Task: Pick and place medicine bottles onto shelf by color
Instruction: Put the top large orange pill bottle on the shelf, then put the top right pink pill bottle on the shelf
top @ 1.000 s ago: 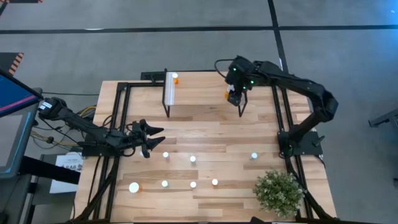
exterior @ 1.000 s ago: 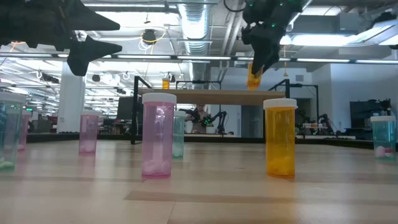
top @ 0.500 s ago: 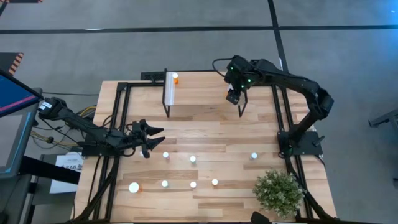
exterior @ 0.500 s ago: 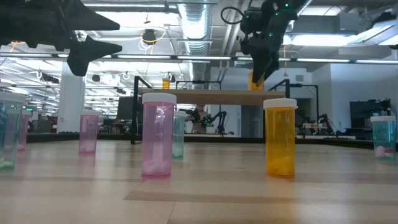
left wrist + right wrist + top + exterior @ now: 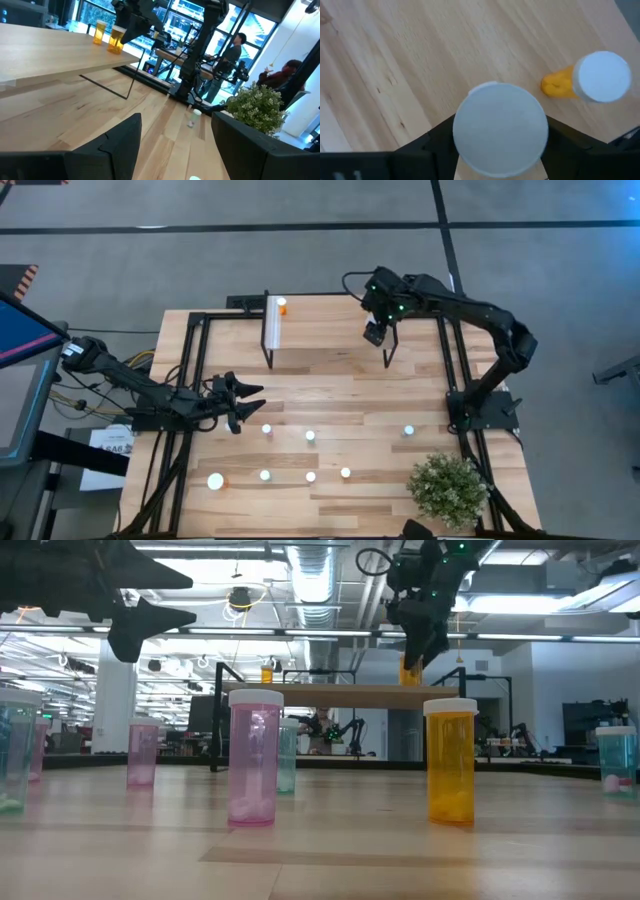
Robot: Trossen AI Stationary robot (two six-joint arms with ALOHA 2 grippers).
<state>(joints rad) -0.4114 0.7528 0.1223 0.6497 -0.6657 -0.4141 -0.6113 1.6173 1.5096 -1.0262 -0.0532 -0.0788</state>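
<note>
The right claw (image 5: 373,332) hangs over the right end of the small raised light-wood shelf on thin black legs (image 5: 330,330), its two dark fingers opening to let go of a large orange medicine bottle with a white cap (image 5: 500,129). In the right wrist view that cap fills the space between the fingers, and a second orange white-capped bottle (image 5: 592,80) stands just beside it on the shelf's wood. In the low view the bottle between the fingers sits at or just above the shelf top (image 5: 340,693); I cannot tell whether it touches.

A third orange bottle (image 5: 282,306) stands at the shelf's left end, next to the white strip (image 5: 272,322) along its short edge.

The left claw (image 5: 240,402) waits well above the left side of the light wooden counter (image 5: 340,395), fingers spread apart and holding nothing.

Other white-capped bottles stand on the near half of the counter: a larger orange one (image 5: 450,762), a larger pink one (image 5: 254,757), a smaller pink one (image 5: 143,752), a greenish one (image 5: 287,754) and a bluish one (image 5: 615,760) off to the right. A green potted plant (image 5: 448,489) sits at the counter's near right corner.
</note>
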